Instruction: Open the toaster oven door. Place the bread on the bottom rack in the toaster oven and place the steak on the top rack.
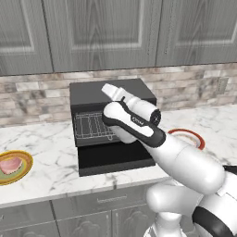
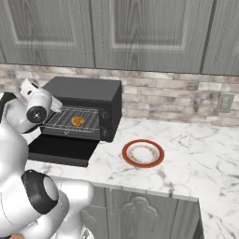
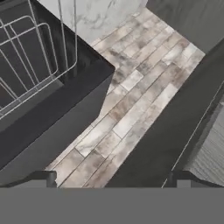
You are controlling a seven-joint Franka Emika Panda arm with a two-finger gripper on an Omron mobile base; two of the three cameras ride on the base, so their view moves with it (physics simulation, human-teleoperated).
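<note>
Black toaster oven (image 2: 84, 109) at the back of the marble counter (image 1: 51, 162), door (image 2: 60, 150) already dropped flat in front. Inside, bread (image 2: 77, 121) lying on a wire rack (image 2: 74, 121), seemingly the bottom one, though hard to say which from these angles. Steak (image 1: 10, 165) waiting on a yellow-rimmed plate (image 1: 24, 157) well to the left of the oven. Red-rimmed plate (image 2: 143, 153) on the right, bare.

Gripper (image 3: 112, 181) raised beside the oven's top corner, jaws spread wide with nothing between them, aimed at the tiled backsplash (image 3: 131, 105).

Likely next step: fetching the steak for the top rack. Best to draw back clear of the oven and the open door first, then swing left and come down over the meat from above. Should grip across the slab's narrower span, fingertips low near the plate without scraping the rim. Worth lifting straight up before carrying, keeping the slab level, and entering the oven above the bread so as not to knock it.
</note>
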